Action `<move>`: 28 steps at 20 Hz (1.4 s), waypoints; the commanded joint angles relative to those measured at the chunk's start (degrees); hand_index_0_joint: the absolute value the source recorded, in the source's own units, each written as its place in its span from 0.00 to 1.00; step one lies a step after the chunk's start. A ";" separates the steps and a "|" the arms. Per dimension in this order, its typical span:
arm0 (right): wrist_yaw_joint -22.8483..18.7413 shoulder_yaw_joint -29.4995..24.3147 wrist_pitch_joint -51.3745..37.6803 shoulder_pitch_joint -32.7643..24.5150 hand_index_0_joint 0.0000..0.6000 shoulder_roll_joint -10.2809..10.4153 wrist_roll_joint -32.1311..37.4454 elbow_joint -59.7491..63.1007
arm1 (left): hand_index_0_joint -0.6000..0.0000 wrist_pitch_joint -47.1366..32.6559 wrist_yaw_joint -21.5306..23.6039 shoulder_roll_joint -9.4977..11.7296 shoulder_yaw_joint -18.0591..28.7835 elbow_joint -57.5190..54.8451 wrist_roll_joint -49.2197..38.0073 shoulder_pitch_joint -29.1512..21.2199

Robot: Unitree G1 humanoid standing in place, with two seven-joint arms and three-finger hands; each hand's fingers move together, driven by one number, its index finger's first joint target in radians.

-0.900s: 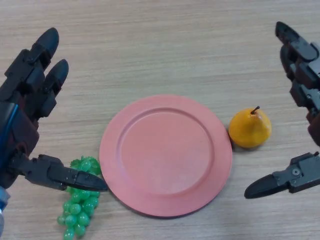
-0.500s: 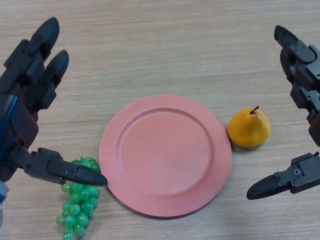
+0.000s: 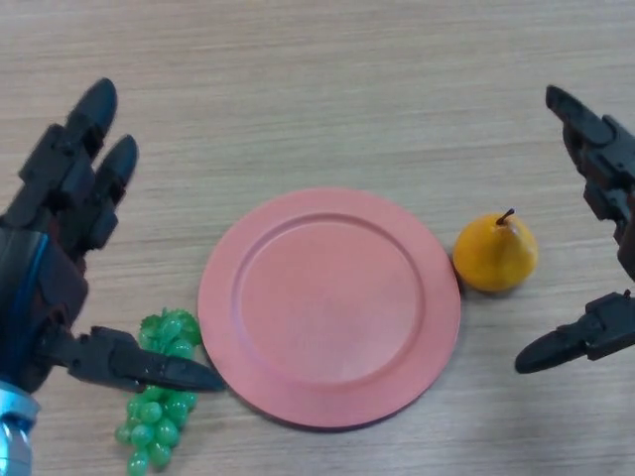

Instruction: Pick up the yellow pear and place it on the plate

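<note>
A yellow pear with a dark stem lies on the wooden table just right of a round pink plate, almost touching its rim. My right hand is open at the right edge, fingers above and thumb below the pear's level, a little to its right and not touching it. My left hand is open at the left, its thumb over a bunch of green grapes.
The green grapes lie at the plate's lower left, partly under my left thumb. The wooden table stretches bare behind the plate.
My right hand has drawn slightly right, away from the pear. My left hand has shifted a little down and right. The pear and plate have not moved.
</note>
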 commanded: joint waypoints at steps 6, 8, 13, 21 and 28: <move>-4.52 -1.09 -22.92 -15.85 0.00 -6.02 2.36 31.44 | 1.00 -10.25 3.52 0.54 1.12 -2.96 1.40 -0.57; -6.28 -0.44 -27.81 -20.68 0.00 -6.30 1.95 42.23 | 1.00 -9.16 4.40 0.49 -0.37 -3.95 2.78 -0.96; -9.67 2.43 -36.84 -30.06 0.00 -5.35 -1.59 64.54 | 1.00 -4.59 6.40 -0.23 -2.51 -5.69 1.33 -1.29; -6.42 2.51 -31.86 -32.94 0.00 -2.67 1.49 71.84 | 1.00 -0.33 7.95 -0.17 -6.60 -8.14 3.22 -0.47; -34.94 8.19 -36.22 -34.09 1.00 -6.88 -25.02 76.20 | 1.00 0.64 9.09 -0.65 -8.88 -9.55 4.18 0.06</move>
